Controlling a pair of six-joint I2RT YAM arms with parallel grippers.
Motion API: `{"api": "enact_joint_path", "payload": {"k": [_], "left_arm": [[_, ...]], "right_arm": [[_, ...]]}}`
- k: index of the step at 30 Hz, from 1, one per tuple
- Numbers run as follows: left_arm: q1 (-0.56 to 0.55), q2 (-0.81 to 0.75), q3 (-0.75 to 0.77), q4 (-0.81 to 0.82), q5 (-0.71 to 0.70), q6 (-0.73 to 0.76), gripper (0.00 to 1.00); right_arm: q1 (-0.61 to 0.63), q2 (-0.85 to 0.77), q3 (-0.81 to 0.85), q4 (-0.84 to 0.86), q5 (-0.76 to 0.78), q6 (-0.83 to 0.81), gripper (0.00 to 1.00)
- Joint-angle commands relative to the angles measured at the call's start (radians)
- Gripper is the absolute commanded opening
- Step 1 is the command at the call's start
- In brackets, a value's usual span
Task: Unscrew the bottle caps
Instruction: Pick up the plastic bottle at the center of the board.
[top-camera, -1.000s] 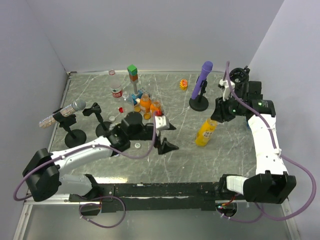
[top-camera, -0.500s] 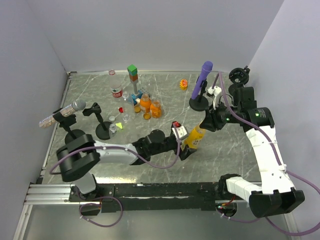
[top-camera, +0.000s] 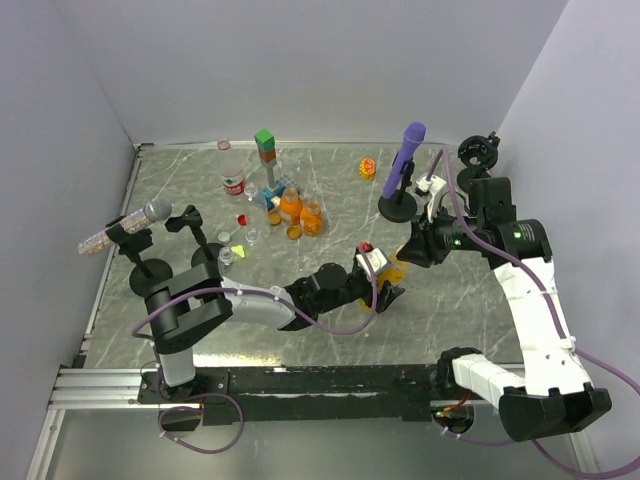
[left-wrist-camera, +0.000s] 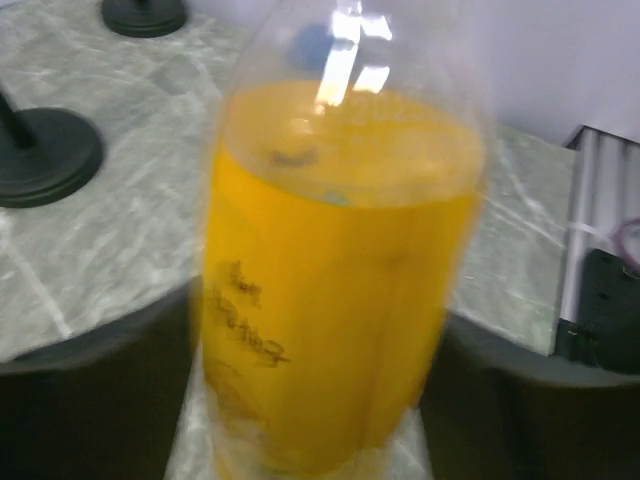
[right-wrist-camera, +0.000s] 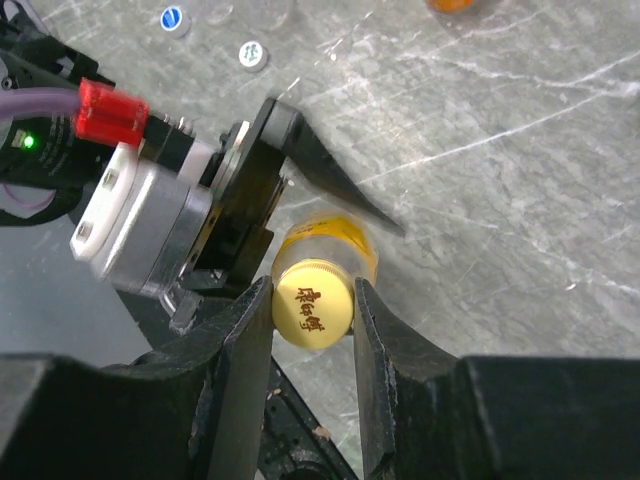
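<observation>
Above the grey marbled table (top-camera: 330, 180), the right gripper holds the yellow juice bottle (left-wrist-camera: 340, 280) right of centre. The right gripper (right-wrist-camera: 312, 297) is pinched tight on its yellow cap (right-wrist-camera: 313, 312). The left gripper (left-wrist-camera: 320, 400) stands spread around the bottle's body, but the blur hides whether it presses.

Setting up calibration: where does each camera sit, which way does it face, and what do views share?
Top external: high behind the robot, looking down at the table; left arm, right arm show.
Left wrist: low, facing the yellow bottle side-on; its dark fingers flank it.
Right wrist: looking down on the yellow cap between its fingers; left gripper shows too.
Shared: all three show that bottle.
</observation>
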Motion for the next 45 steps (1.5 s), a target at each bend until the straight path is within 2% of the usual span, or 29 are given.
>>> {"api": "enact_joint_path", "payload": {"k": [1, 7, 9, 11, 15, 22, 26, 29, 32, 38, 45], "left_arm": [[-0.010, -0.008, 0.031, 0.047, 0.011, -0.015, 0.65], [-0.011, -0.062, 0.010, 0.005, 0.085, 0.003, 0.33], [-0.011, -0.102, 0.008, -0.054, 0.125, 0.019, 0.23], [-0.011, -0.140, 0.010, -0.139, 0.180, 0.049, 0.19], [-0.011, -0.231, 0.022, -0.372, 0.290, 0.108, 0.17], [-0.010, -0.372, 0.047, -0.661, 0.432, 0.190, 0.13], [-0.010, -0.367, 0.111, -0.830, 0.498, 0.221, 0.12], [-0.010, -0.341, 0.157, -0.936, 0.510, 0.233, 0.11], [-0.010, -0.340, 0.168, -0.974, 0.504, 0.238, 0.11], [-0.010, -0.360, 0.165, -0.997, 0.475, 0.243, 0.10], [-0.010, -0.369, 0.166, -0.985, 0.424, 0.204, 0.10]], "right_arm": [[0.007, -0.038, 0.002, 0.028, -0.057, 0.014, 0.00], [0.007, -0.057, -0.029, 0.050, -0.048, 0.021, 0.01], [0.005, -0.062, -0.032, 0.042, -0.046, 0.008, 0.03], [0.007, -0.070, -0.032, 0.018, -0.055, -0.023, 0.10], [0.007, -0.106, -0.039, 0.004, -0.077, -0.060, 0.22], [0.008, -0.102, -0.035, -0.053, -0.138, -0.114, 0.29], [0.005, -0.099, -0.021, -0.086, -0.190, -0.132, 0.49], [0.007, -0.096, 0.019, -0.113, -0.218, -0.134, 0.69], [0.007, -0.085, 0.053, -0.142, -0.250, -0.137, 0.78], [0.007, -0.054, 0.048, -0.166, -0.265, -0.120, 0.81], [0.007, -0.045, -0.030, -0.246, -0.259, -0.176, 0.80]]}}
